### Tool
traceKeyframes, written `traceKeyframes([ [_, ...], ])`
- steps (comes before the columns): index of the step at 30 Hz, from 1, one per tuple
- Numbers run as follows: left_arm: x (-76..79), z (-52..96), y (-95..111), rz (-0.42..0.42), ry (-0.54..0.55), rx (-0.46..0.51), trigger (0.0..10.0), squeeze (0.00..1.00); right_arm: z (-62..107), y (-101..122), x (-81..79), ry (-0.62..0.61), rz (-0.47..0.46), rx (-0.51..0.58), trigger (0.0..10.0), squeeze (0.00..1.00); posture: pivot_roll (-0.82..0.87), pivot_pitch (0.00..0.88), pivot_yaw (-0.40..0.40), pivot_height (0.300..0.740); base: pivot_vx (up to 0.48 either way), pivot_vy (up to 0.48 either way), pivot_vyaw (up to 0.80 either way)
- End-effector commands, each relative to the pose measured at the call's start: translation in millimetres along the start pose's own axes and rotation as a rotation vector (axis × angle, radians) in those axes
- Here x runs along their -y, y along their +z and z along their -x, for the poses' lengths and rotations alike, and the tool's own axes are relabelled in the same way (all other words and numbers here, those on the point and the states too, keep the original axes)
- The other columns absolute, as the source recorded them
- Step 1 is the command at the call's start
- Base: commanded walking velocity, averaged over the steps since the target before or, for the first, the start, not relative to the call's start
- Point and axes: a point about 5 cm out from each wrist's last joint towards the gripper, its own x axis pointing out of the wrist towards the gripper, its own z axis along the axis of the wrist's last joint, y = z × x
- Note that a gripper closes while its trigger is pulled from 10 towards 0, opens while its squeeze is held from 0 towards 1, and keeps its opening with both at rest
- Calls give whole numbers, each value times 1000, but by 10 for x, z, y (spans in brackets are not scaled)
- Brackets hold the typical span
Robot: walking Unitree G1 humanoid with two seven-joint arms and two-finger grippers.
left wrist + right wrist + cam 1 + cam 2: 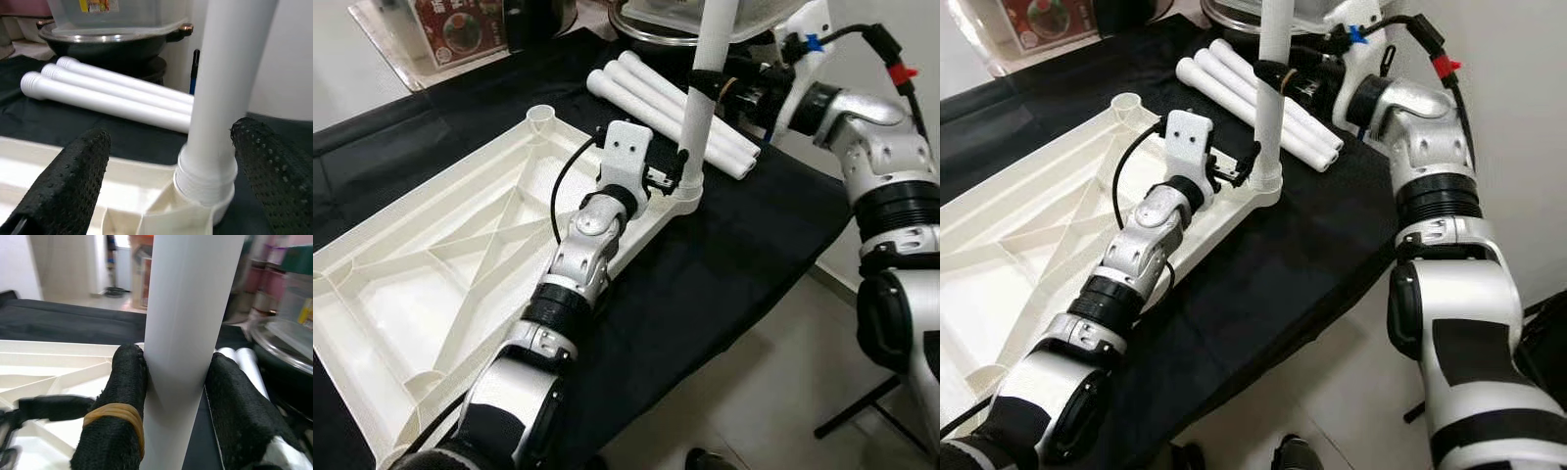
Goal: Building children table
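Bracing with the left gripper (pixel 677 174), fingers spread wide beside the corner socket (pixel 685 199) of the upturned tabletop (pixel 431 284); clamping the right gripper (pixel 178 396) around the upright leg (pixel 710 69) directly above. Probably light, rigid, slick plastic: gripping low for screwing.

Silver-jointed arms with black bands and black cables; the right end effector (pixel 178 396) has one yellow-banded, textured black finger (pixel 115 426).

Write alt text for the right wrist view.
The right pincer grips an upright white plastic table leg between its two black textured fingers, one wrapped with a tan rubber band. Behind lie the ribbed underside of a cream plastic tabletop and a black cloth.
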Motion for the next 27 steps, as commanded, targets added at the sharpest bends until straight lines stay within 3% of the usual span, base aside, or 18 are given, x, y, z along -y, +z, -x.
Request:
traceKeyframes([
  [1,-59,62,-83,-8,17,-32,10000,0,-25,-228,-61,-50,25,-124,0,0,-50,196,38,740,0,0,0],
  [9,-99,153,-167,-28,26,-60,10000,0,-105,-367,-230,-110,8,-172,0,0,-57,194,36,740,0,0,0],
  [13,-117,219,-229,-39,29,-87,10000,0,-125,-455,-302,-204,-14,-206,0,0,-56,195,35,740,0,0,0],
  [27,-86,254,-252,-32,31,-100,10000,0,-145,-581,-505,-299,-80,-246,0,0,-61,188,32,740,0,0,0],
])
